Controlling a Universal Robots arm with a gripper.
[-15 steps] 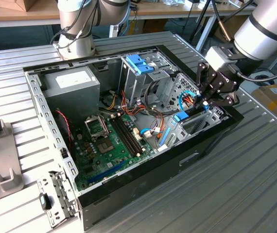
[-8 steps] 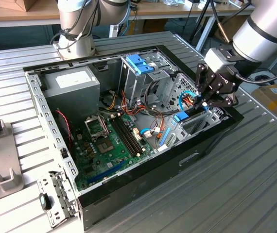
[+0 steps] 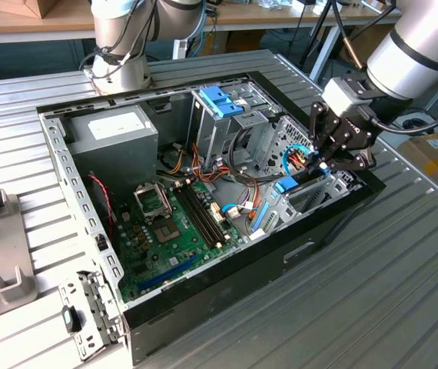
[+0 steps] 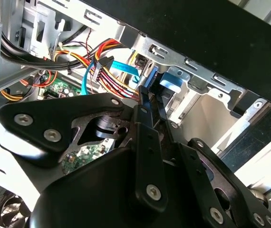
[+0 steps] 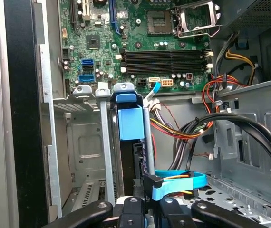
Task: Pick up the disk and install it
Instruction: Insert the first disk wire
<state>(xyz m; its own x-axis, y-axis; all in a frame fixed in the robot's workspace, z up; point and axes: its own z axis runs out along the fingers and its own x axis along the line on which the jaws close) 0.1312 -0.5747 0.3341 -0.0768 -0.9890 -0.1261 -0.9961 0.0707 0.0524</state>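
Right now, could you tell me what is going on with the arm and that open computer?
The arm's gripper is down inside the open computer case, at the drive bay by the case's front wall. The disk, with its light-blue frame, stands on edge in a slot of that bay, and the gripper's fingers are right at it. Whether they grip it is unclear.

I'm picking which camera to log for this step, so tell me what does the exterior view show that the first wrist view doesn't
Exterior view alone: the whole open computer case on the ribbed metal table, the grey power-supply box and the arm.

First wrist view alone: a close look down the drive bay beside the disk.

Both: the gripper at the disk, its blue carrier standing upright in the bay, and the motherboard.
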